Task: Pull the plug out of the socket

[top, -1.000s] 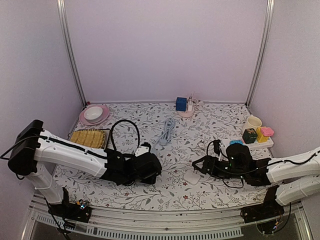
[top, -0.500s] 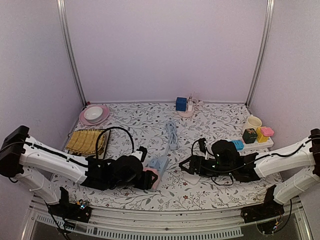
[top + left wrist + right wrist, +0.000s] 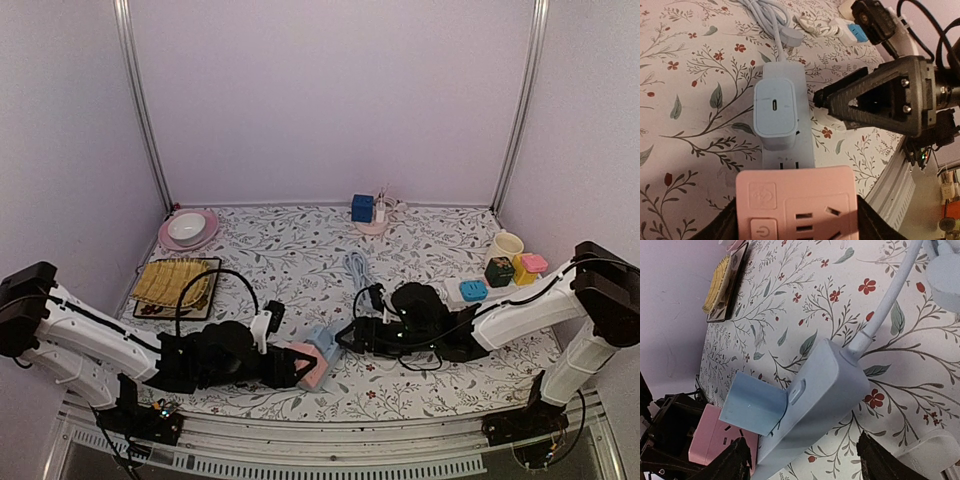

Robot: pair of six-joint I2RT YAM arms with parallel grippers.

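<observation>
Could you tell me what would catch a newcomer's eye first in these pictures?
Near the front middle of the floral table, two black arms close in on a pale power strip with a white charger plugged into it. The left hand grips the pink socket block at the strip's end opposite its cable, while the right hand hangs open right beside the charger.

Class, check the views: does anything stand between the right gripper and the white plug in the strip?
Nothing visible does. The right gripper's open jaws face the plug directly. The pink socket block sits on its far side, in the left gripper.
</observation>
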